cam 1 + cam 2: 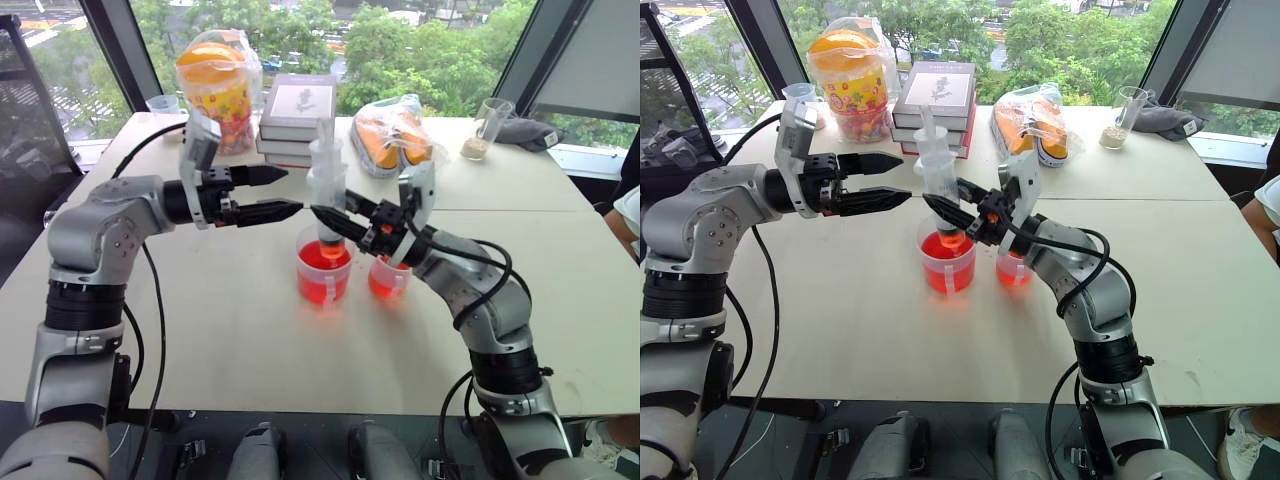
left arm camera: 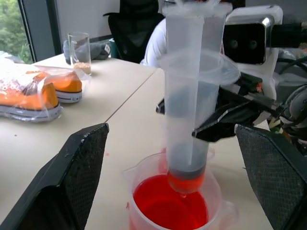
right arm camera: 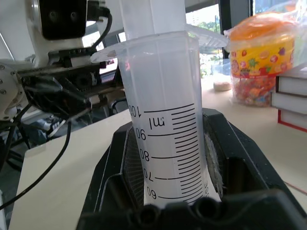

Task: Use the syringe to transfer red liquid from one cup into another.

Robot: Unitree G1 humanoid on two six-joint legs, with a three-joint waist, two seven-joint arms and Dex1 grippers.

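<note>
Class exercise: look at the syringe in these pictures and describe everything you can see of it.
The syringe is a large clear plastic barrel with black millilitre marks, a wide flange and a white plunger. It stands upright, clamped high on its barrel by the right gripper. Its red-filled tip hangs just above the red liquid in the larger cup. The open left gripper is beside it, not touching.

The right gripper (image 1: pixel 345 222) hides the smaller cup's (image 1: pixel 388 281) rim.

bright daylight from the windows (image 1: pixel 420 40) behind the table (image 1: pixel 250 340) gives soft shadows; the wrist views blur nearby.
</note>
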